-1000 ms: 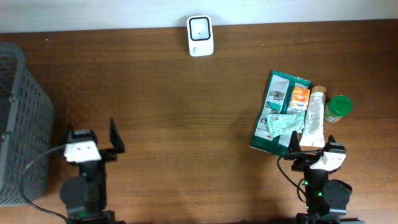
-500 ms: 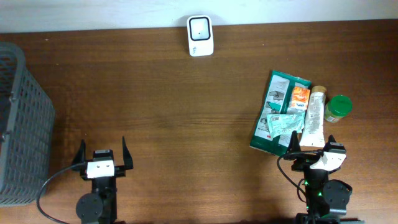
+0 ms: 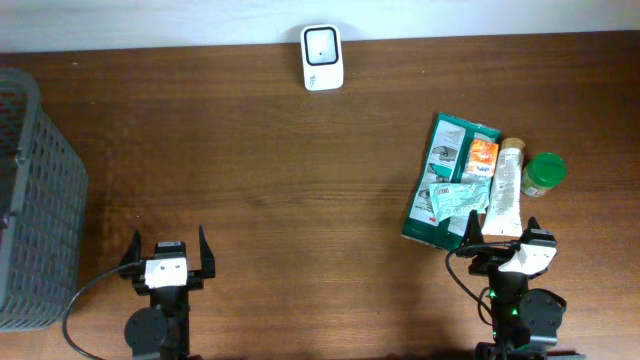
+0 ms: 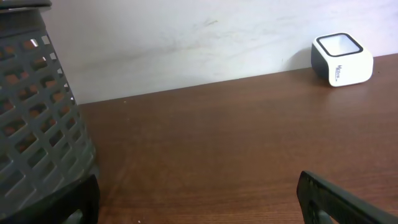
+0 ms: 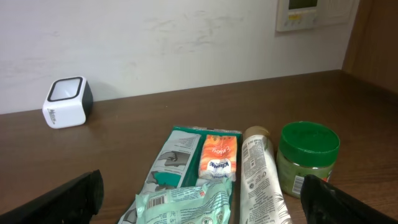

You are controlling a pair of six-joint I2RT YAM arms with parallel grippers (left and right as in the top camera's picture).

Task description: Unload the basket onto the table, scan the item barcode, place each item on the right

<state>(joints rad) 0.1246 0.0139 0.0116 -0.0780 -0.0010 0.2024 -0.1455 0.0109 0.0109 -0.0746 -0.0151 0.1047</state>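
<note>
- Your left gripper [image 3: 168, 246] sits low on the left in the overhead view, jaws spread wide, nothing gripped.
- Its two fingers [image 3: 203, 245] point up-frame and splay slightly outward.
- Your left arm [image 3: 157, 325] is folded in under the wrist, with its base at the bottom edge.
- In the left wrist view only the dark fingertips [image 4: 339, 200] show, one in each bottom corner, far apart.
- Your right gripper [image 3: 499, 227] sits low on the right, jaws just as wide, holding nothing.
- Your right arm [image 3: 530, 310] is tucked under its wrist, with a green light lit on it.
- In the right wrist view the fingertips [image 5: 62, 198] sit in both bottom corners, nothing gripped.
</note>
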